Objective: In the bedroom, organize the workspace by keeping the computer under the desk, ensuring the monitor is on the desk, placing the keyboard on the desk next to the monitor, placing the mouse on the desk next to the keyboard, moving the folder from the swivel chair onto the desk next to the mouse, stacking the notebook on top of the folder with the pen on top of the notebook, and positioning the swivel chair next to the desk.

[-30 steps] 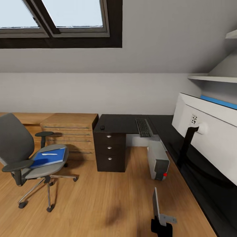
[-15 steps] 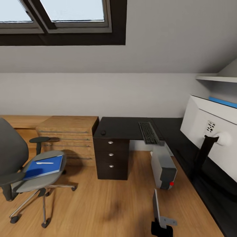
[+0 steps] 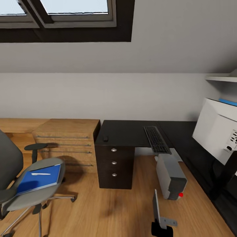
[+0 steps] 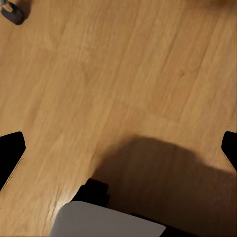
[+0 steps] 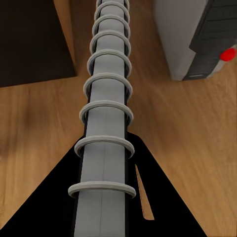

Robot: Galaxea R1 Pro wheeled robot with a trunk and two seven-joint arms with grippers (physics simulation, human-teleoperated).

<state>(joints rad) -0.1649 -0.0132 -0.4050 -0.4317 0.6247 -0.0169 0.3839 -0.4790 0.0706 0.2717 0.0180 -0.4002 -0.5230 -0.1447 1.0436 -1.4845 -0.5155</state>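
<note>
The dark L-shaped tabletop (image 3: 128, 131) fills the far corner, with the monitor (image 3: 219, 130) at its right end, the computer (image 3: 171, 176) on the floor beneath, the keyboard (image 3: 157, 139) and the small mouse (image 3: 105, 138) on top. The swivel chair (image 3: 31, 184) stands well to the left, carrying the blue folder (image 3: 39, 177) with the white pen (image 3: 40, 174) lying across it. The right gripper (image 3: 161, 227) has its jaws clamped on the spiral notebook (image 5: 106, 123), spine pointing towards the desk, so the folder lies to the left, nearer the left arm, whose jaws stand wide apart and empty.
</note>
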